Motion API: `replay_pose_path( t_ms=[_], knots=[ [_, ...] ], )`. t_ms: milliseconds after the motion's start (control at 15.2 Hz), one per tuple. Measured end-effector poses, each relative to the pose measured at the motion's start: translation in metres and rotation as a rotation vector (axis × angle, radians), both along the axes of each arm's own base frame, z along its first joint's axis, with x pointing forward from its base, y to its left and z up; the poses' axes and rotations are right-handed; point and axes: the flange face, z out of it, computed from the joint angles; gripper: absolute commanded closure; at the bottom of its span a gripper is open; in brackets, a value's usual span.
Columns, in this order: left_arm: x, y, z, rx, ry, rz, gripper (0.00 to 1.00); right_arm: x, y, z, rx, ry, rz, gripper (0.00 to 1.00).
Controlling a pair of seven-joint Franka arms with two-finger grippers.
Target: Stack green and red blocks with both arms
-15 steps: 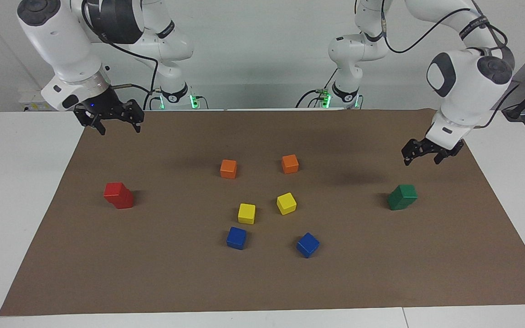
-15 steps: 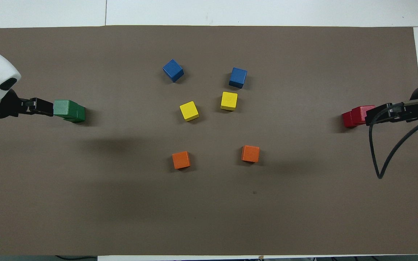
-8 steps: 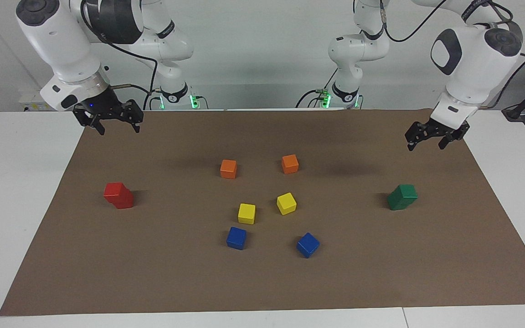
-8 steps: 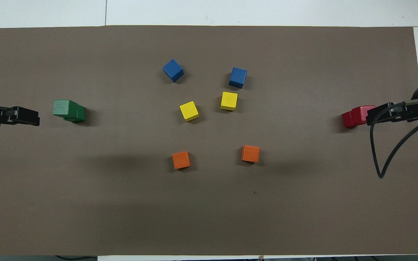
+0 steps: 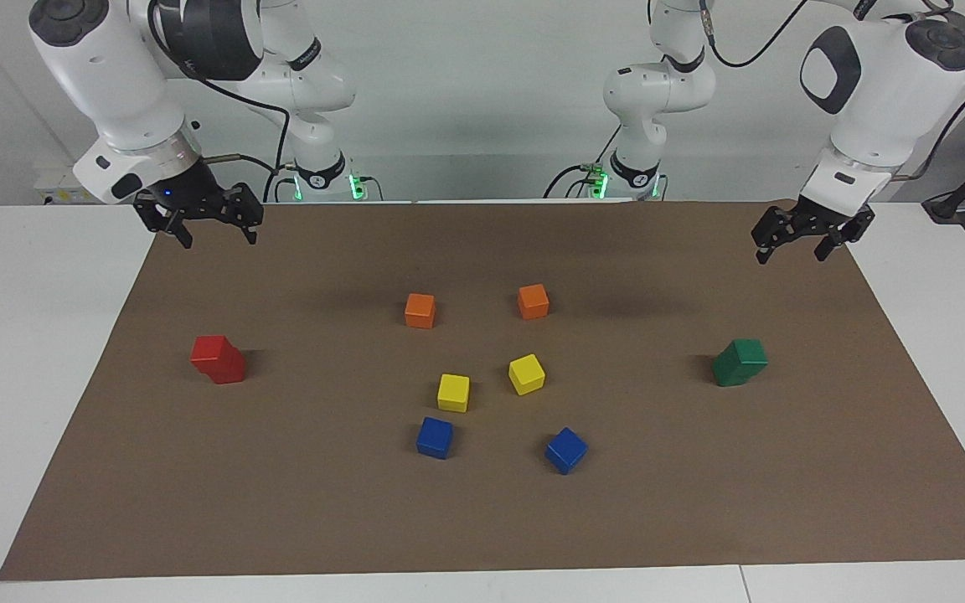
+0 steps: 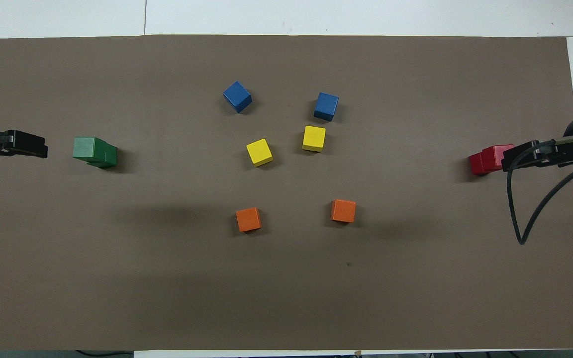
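Two green blocks (image 5: 739, 362) stand stacked, slightly askew, at the left arm's end of the brown mat; they also show in the overhead view (image 6: 94, 151). Two red blocks (image 5: 218, 358) stand stacked, slightly askew, at the right arm's end, also in the overhead view (image 6: 485, 159). My left gripper (image 5: 791, 249) is open and empty, raised over the mat's edge, apart from the green stack; the overhead view (image 6: 28, 149) shows it beside the stack. My right gripper (image 5: 208, 228) is open and empty, raised over the mat's edge; the overhead view (image 6: 515, 158) shows it partly covering the red stack.
In the mat's middle lie two orange cubes (image 5: 420, 310) (image 5: 533, 301), two yellow cubes (image 5: 453, 392) (image 5: 526, 373) and two blue cubes (image 5: 435, 437) (image 5: 565, 450). The brown mat (image 5: 482, 519) lies on a white table (image 5: 30, 335).
My left gripper has risen and drawn back from the green stack toward the mat's edge. The right gripper has hardly moved. No block has moved.
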Motion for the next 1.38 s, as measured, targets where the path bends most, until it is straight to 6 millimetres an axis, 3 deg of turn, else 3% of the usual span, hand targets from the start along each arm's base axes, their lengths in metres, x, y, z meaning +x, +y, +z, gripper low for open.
replay_pose_path(
  t_ms=[262, 918, 1377],
  knots=[
    [0.004, -0.013, -0.001, -0.001, 0.004, -0.019, 0.00, 0.000, 0.000, 0.000, 0.000, 0.000, 0.000, 0.00],
    [-0.002, -0.021, 0.024, -0.015, 0.013, -0.004, 0.00, 0.000, 0.000, 0.000, 0.000, 0.000, -0.001, 0.00],
    [-0.001, -0.028, 0.027, -0.017, -0.001, 0.018, 0.00, 0.000, 0.000, 0.000, 0.000, -0.001, -0.001, 0.00]
  ],
)
